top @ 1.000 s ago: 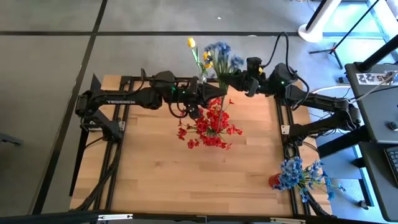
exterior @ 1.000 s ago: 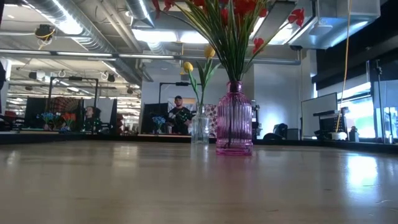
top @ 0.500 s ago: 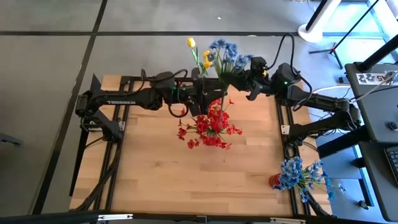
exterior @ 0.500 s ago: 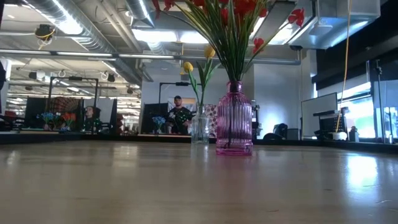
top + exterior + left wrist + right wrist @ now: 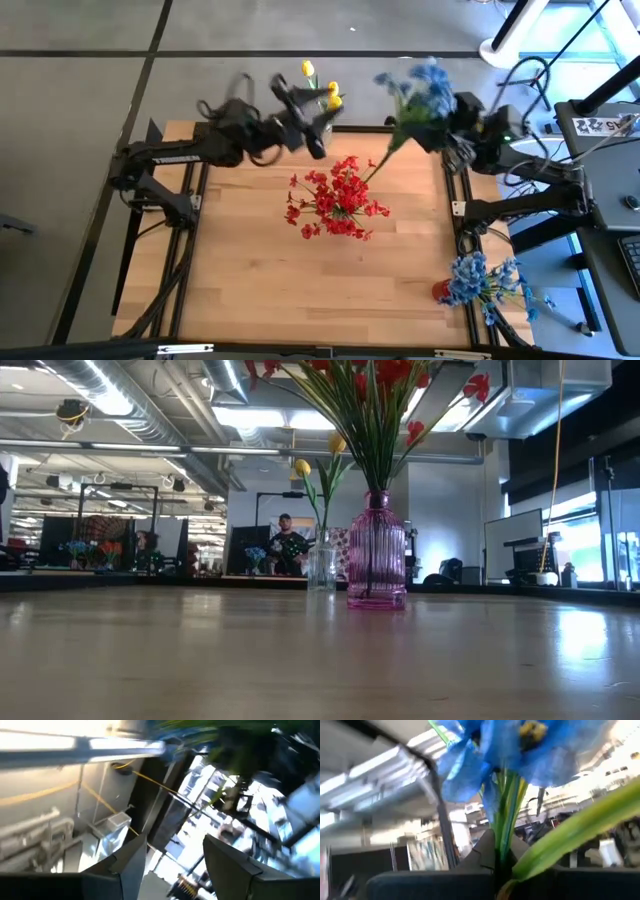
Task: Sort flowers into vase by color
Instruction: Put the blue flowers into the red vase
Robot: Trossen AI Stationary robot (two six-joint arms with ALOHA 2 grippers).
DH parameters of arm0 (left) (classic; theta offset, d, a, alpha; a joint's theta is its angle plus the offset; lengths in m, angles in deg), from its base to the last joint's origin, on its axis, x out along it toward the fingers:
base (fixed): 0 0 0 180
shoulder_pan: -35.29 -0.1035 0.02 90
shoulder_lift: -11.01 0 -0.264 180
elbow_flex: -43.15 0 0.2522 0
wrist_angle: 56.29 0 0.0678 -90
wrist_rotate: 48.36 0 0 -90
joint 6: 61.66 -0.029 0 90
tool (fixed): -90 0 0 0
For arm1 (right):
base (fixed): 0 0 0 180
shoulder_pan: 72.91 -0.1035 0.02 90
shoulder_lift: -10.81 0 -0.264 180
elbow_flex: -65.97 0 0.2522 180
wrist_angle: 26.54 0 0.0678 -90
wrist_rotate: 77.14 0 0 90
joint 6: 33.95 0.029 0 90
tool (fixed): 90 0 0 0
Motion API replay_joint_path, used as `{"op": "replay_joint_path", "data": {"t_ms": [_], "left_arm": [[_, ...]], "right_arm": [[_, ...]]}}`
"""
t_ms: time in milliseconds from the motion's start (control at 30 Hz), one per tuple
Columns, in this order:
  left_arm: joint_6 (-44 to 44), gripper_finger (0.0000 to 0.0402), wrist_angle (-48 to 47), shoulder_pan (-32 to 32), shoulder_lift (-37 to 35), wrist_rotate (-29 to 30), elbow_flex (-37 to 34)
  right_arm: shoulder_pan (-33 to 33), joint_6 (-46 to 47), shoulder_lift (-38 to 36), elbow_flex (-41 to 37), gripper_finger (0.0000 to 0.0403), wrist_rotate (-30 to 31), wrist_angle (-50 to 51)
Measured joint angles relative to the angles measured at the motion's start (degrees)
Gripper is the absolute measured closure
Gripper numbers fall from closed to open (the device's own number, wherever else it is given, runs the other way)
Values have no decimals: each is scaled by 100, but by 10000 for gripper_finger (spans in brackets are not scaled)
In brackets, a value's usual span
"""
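High view: red flowers (image 5: 335,197) fill a vase mid-table, vase itself hidden under the blooms. Yellow tulips (image 5: 322,88) sit at the far table edge, just beside the left gripper (image 5: 312,128); can't tell from here if those fingers are spread. Right gripper (image 5: 447,132) is over the far right table corner, pinching a blue flower stem (image 5: 418,92), blossoms up beyond the table edge, long green stem trailing down toward the red bunch. A 2nd blue bunch (image 5: 485,282) sits in a red vase (image 5: 441,291) at the near right edge. Wood table (image 5: 250,270) is bare across the near and left parts, so plenty of open room there. "TROSSEN" is legible on the left arm.

Low view: pink ribbed vase (image 5: 376,552) holds the red flowers w/ green stems. Clear glass vase (image 5: 321,564) just behind it and to its left holds the yellow tulips. Tabletop in front is bare. A person shows far back in the room.

Left wrist view: two dark fingers (image 5: 131,864) are spread apart w/ nothing between; blurred green and blue above.

Right wrist view: fingers pressed on the blue flower's green stem, blue petals up close.
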Motion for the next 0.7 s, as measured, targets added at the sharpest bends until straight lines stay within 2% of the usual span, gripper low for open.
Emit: {"op": "replay_joint_path", "data": {"t_ms": [133,267,333,567,700], "left_arm": [[1322,209,-110,-196,-424,-30,2],[2642,209,-674,-251,-916,-493,2],[3242,209,-964,-239,-1137,-890,2],[4922,209,-1722,77,-1565,-2881,2],[5329,209,-2054,488,-1545,-3310,0]], "right_arm": [[-331,-1454,-257,11,398,-522,939],[-986,-2193,-234,-2,398,115,1891],[-1305,-2664,-158,-2,398,343,2031],[-2499,-3384,-3,-385,397,265,2236],[-2963,-3454,-162,-784,397,680,2223]]}}
